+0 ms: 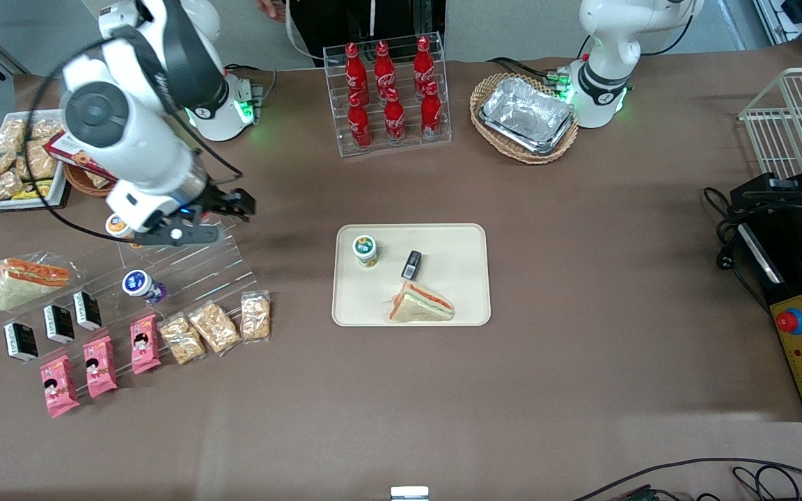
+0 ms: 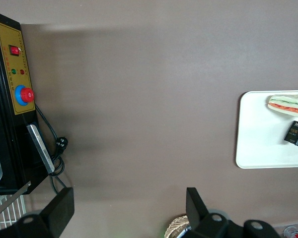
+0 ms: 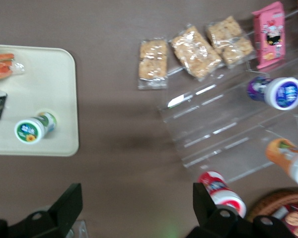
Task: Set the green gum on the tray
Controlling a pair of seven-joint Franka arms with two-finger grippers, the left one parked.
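The green gum (image 1: pixel 365 250) stands upright on the cream tray (image 1: pixel 464 278), near the tray's corner toward the working arm and farther from the front camera. In the right wrist view the green gum (image 3: pixel 34 128) sits on the tray (image 3: pixel 64 99) too. My gripper (image 1: pixel 223 209) hangs well away from it, above the clear acrylic display steps (image 1: pixel 192 268) at the working arm's end of the table. In the wrist view my gripper (image 3: pixel 137 203) is open, its fingers wide apart with nothing between them.
A wrapped sandwich (image 1: pixel 420 305) and a small black pack (image 1: pixel 411 264) share the tray. Blue-lidded (image 1: pixel 138 284) and orange-lidded (image 1: pixel 118 225) canisters, pink packets (image 1: pixel 100 365), cracker bags (image 1: pixel 214 327) and black boxes (image 1: pixel 58 323) lie on the steps. A cola rack (image 1: pixel 390 97) and a foil-tray basket (image 1: pixel 526 117) stand farther back.
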